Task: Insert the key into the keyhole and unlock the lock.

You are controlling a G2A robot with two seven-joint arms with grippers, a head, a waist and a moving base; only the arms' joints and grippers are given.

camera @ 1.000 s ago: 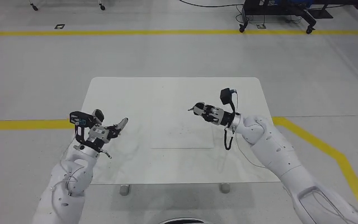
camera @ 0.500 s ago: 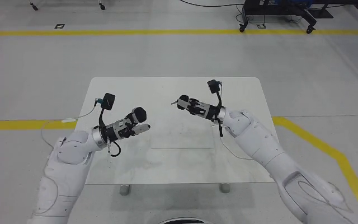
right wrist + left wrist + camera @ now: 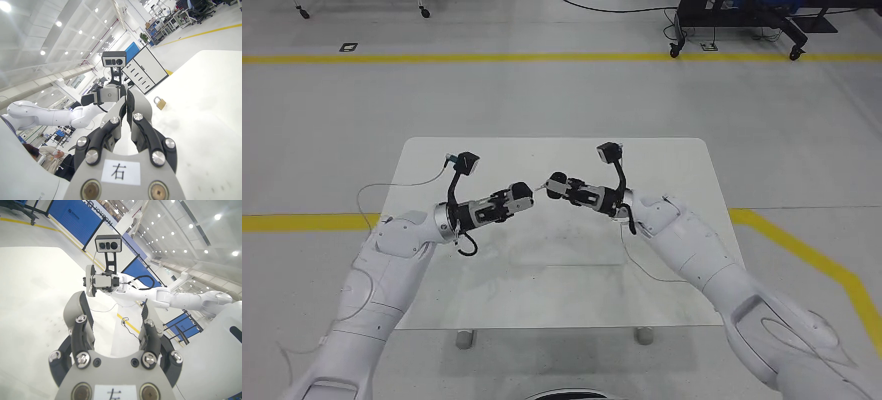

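Swung in from 8 and 3 o'clock to meet over the table's point(image 3: 662, 270) middle. Holds the left tool point(image 3: 114, 299) wide and empty at 9 o'clock of the right tool point(image 3: 126, 97), pinched on the key point(image 3: 89, 288). Leaves the brass padlock point(image 3: 160, 103) loose on the table, the key likely the left tool's next grip.

Premises were large industrial hall, robotics test floor type. High ceiling carried rows of round lights point(image 3: 217, 217) on white steel framing. Pale sealed floor was marked with yellow lane lines point(image 3: 542, 58). Blue partition panels point(image 3: 79, 220), white drawer cabinet point(image 3: 144, 71) and equipment racks point(image 3: 162, 13) stood around white worktable point(image 3: 542, 160).
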